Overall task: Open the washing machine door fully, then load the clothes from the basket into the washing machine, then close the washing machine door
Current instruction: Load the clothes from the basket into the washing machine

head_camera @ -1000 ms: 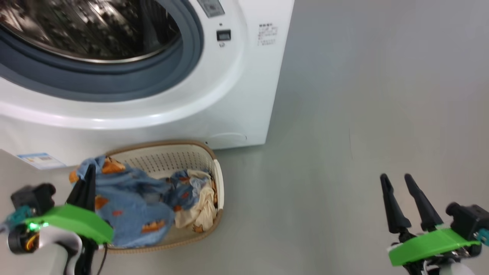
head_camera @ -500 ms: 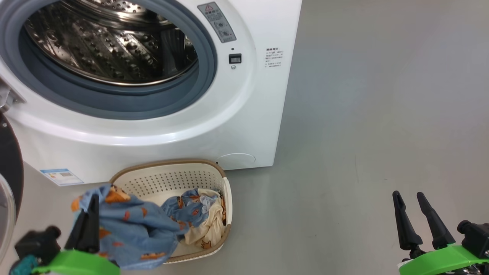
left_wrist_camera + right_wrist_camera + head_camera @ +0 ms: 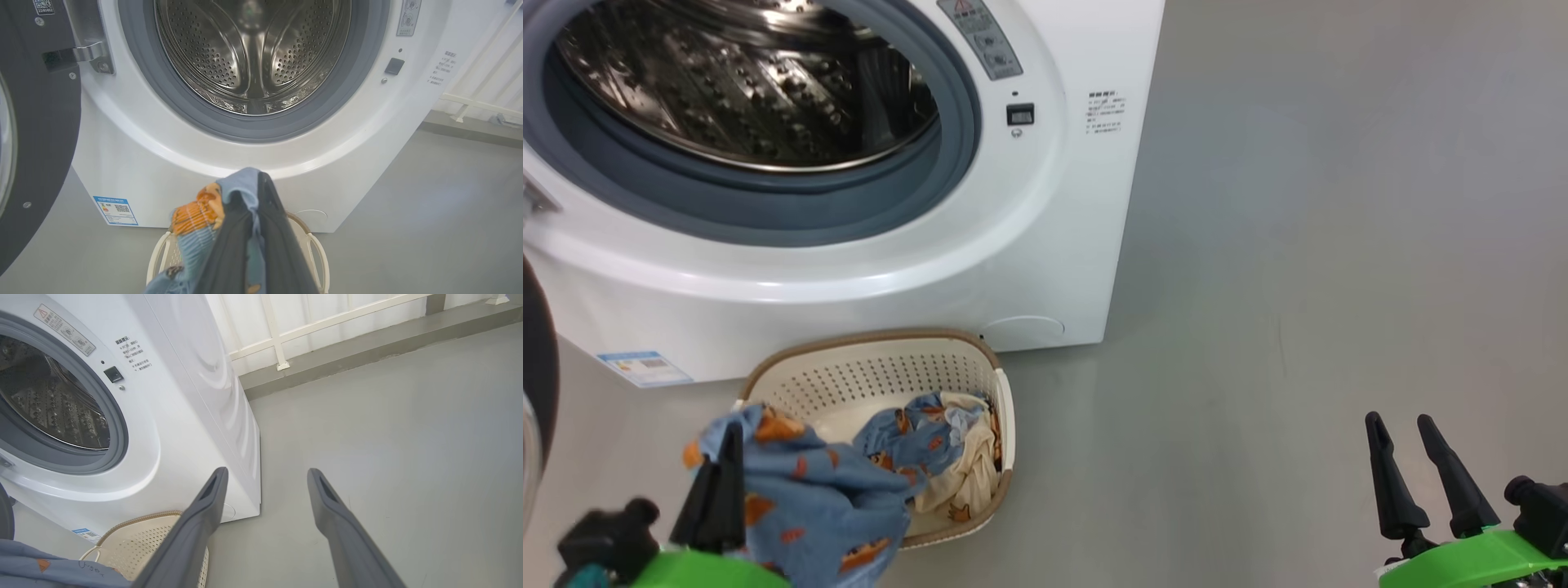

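The white washing machine (image 3: 1045,245) stands with its steel drum (image 3: 253,53) exposed. Its black door (image 3: 41,134) is swung out to the left. In front sits the cream basket (image 3: 882,367), still holding blue and cream clothes (image 3: 947,457). My left gripper (image 3: 727,441) is shut on a blue garment with orange patches (image 3: 825,514), lifted at the basket's left rim; the left wrist view shows the cloth (image 3: 204,216) pinched between the fingers (image 3: 278,245), below the drum opening. My right gripper (image 3: 1396,425) hangs open over bare floor at the lower right, empty (image 3: 265,475).
Grey floor (image 3: 1339,245) stretches to the machine's right. A white railing (image 3: 327,322) on a low kerb runs behind. A blue label sticker (image 3: 644,367) sits low on the machine front.
The head camera has tilted, showing more of the drum. My left gripper has raised the blue garment slightly, with the cloth still hanging into the basket. The right gripper holds still.
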You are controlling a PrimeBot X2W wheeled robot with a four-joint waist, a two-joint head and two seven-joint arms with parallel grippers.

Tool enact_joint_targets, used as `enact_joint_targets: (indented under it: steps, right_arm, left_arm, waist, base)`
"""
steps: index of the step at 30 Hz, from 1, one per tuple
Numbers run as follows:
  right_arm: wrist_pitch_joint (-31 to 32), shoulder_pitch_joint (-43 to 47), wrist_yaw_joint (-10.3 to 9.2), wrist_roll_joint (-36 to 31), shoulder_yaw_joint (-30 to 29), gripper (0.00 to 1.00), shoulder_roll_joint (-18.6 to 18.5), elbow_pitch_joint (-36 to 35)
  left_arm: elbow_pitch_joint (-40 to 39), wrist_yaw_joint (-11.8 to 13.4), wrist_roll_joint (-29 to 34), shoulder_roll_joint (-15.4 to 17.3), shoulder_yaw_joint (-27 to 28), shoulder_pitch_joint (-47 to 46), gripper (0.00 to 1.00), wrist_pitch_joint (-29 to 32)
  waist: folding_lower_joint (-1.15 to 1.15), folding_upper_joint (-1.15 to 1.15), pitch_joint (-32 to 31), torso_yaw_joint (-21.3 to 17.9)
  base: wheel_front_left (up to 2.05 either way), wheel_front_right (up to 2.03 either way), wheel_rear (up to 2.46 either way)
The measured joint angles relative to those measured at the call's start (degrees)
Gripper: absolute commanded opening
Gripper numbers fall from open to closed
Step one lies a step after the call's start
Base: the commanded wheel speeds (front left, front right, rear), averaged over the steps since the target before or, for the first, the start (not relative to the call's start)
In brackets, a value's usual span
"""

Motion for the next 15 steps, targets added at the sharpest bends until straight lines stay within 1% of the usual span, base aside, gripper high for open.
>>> enact_joint_targets:
  steps: [4,7,11,15]
  right_arm:
    - [0.00,-0.16,0.00,0.00,-0.27,1.00,0.67,-0.32]
    - [0.00,-0.85,0.00,0.00,-0.22,1.00,1.10,-0.47]
    - [-0.01,-2.98,0.00,0.00,0.29,1.00,1.37,-0.65]
    - [-0.01,-4.92,0.00,0.00,0.47,1.00,1.90,-0.91]
  left_arm:
    - [-1.01,0.00,-0.67,0.12,-0.08,-4.52,0.00,0.00]
    - [-1.25,0.00,-0.74,0.90,-0.40,-9.12,0.00,0.00]
    - [-0.51,0.00,-0.14,2.97,-1.56,-16.04,0.00,0.00]
    - [3.24,0.00,0.12,4.72,-2.67,-24.51,0.00,-0.01]
  waist:
    - [0.00,0.00,1.59,-0.05]
    - [0.00,0.00,3.01,-0.17]
    - [0.00,0.00,5.15,-0.60]
    - [0.00,0.00,7.62,-1.34]
  base:
    - [0.00,0.00,0.00]
    - [0.00,0.00,0.00]
    - [0.00,0.00,0.00]
    - [0.00,0.00,0.00]
